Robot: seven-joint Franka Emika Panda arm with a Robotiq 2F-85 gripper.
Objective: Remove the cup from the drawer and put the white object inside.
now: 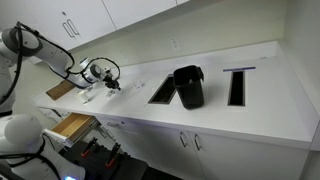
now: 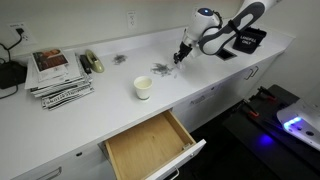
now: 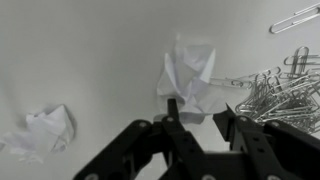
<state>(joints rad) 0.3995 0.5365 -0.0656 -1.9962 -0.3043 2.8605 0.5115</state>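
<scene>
The drawer (image 2: pixel 150 146) stands pulled out below the counter, and its light-brown wooden box is empty; it also shows in an exterior view (image 1: pixel 72 125). A pale paper cup (image 2: pixel 143 87) stands upright on the countertop behind the drawer. A crumpled white paper (image 3: pixel 188 72) lies on the counter in the wrist view. My gripper (image 3: pixel 200 112) is open just above the counter, and the lower edge of that paper lies between its fingertips. The gripper also shows in both exterior views (image 2: pixel 181 54) (image 1: pixel 112 85).
A second crumpled paper (image 3: pixel 45 130) and a heap of paper clips (image 3: pixel 275 85) flank the gripper. A stack of magazines (image 2: pixel 58 72) and a green object (image 2: pixel 93 63) lie near the wall. A black container (image 1: pixel 188 86) stands further along the counter.
</scene>
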